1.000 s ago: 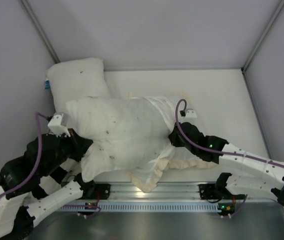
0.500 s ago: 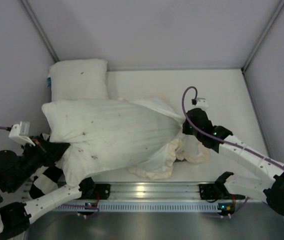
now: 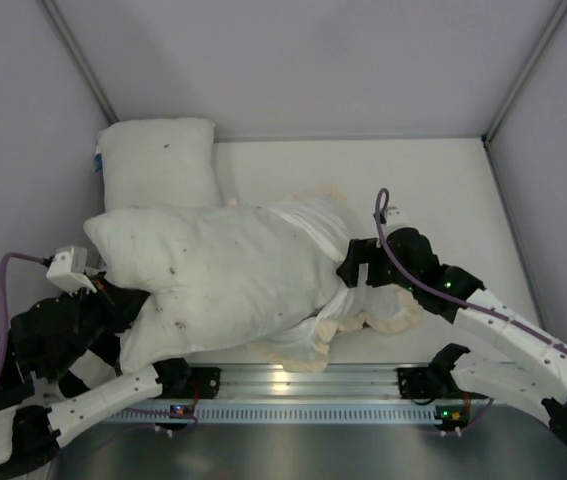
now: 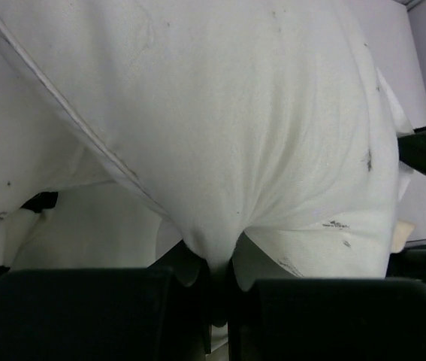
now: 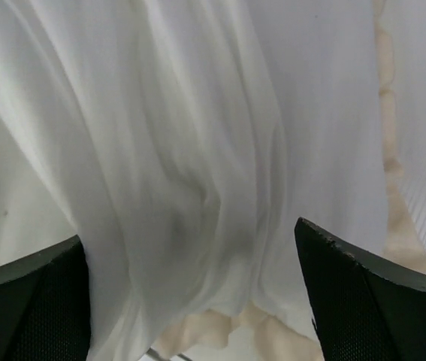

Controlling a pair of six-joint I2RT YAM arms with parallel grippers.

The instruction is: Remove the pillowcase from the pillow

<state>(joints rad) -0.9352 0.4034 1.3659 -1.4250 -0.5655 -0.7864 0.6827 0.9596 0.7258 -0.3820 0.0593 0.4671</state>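
Left wrist view: left gripper (image 4: 216,265) pinches pillow (image 4: 235,135) (speckled); right gripper (image 5: 190,248) gapes at pillowcase (image 5: 197,143).

Table (image 3: 443,190) is viewed from high above its near edge, facing down and forward; the whole scene is covered. Left wrist view is set close at the pillow's left end, right wrist view close against the pillowcase (image 5: 197,150). Both cloths are shared with the overhead view.
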